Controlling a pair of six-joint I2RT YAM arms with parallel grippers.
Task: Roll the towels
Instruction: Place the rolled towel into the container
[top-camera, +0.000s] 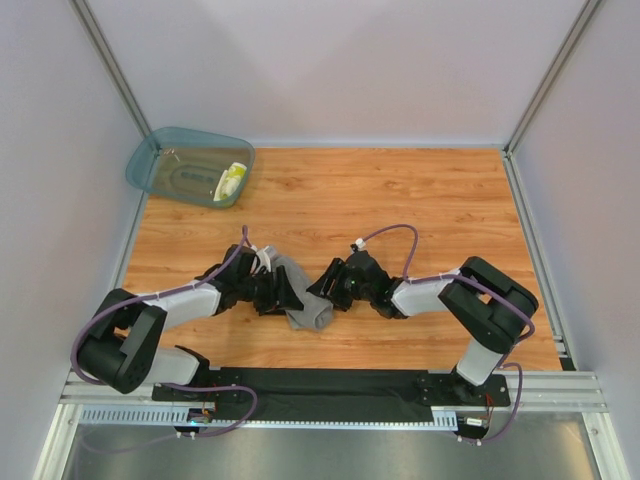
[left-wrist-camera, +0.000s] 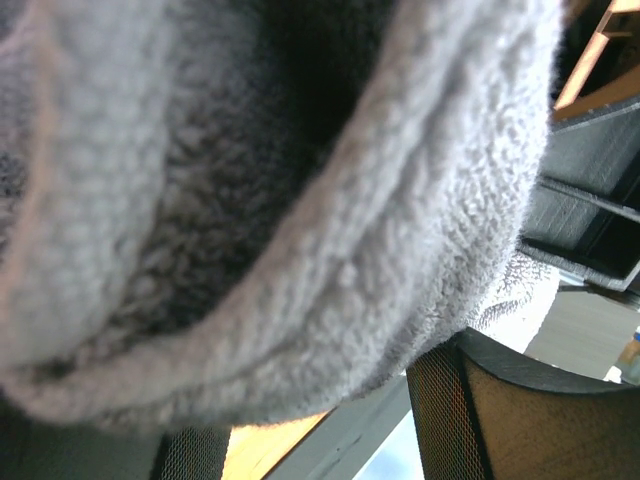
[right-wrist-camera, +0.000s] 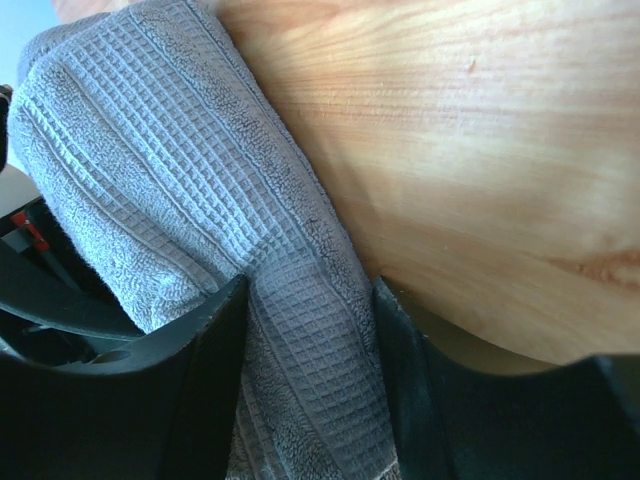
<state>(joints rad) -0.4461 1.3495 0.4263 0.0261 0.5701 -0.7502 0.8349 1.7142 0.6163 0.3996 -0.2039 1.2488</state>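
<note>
The grey towel (top-camera: 306, 303) lies bunched in a thick fold on the wooden table (top-camera: 400, 190), between my two grippers. My left gripper (top-camera: 283, 292) is at its left side. In the left wrist view the towel (left-wrist-camera: 300, 200) fills the frame and hides the fingertips, while the fingers (left-wrist-camera: 500, 420) stand wide apart. My right gripper (top-camera: 328, 286) is at the towel's right side. In the right wrist view it (right-wrist-camera: 310, 340) is part open around a waffle-weave fold of the towel (right-wrist-camera: 180, 170). The small yellow-and-white cloth (top-camera: 232, 181) lies in the teal tub (top-camera: 160, 150).
The teal tub sits at the far left corner, partly over the table edge. Grey walls and metal posts (top-camera: 110, 70) enclose the table. A black rail (top-camera: 330, 385) runs along the near edge.
</note>
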